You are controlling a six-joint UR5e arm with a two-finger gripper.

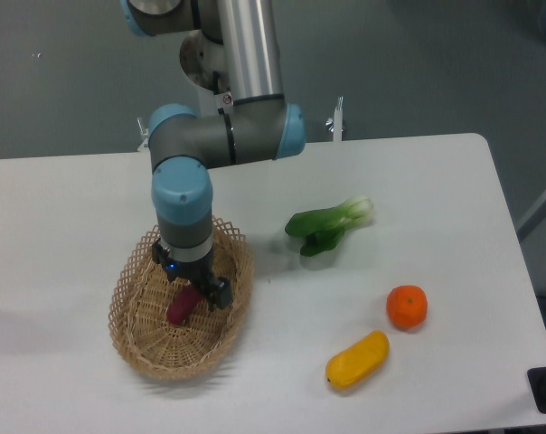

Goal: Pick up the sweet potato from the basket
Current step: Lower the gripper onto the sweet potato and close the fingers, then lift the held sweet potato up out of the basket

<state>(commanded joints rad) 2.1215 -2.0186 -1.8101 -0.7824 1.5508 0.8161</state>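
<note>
Purple sweet potato (179,307) in basket (133,339), end effector (191,287) open above it

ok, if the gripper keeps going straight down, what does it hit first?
Most likely the sweet potato, lying in the basket right under the gripper. Depth is unclear from this one view.

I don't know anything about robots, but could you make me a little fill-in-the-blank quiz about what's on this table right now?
1. The end effector is down inside the ____, over the sweet potato.
2. The round orange sits on the table just above the ____ oblong fruit.
3. The leafy vegetable lying between the basket and the table's far edge is ____ in colour.

Missing words: basket; yellow; green
</note>
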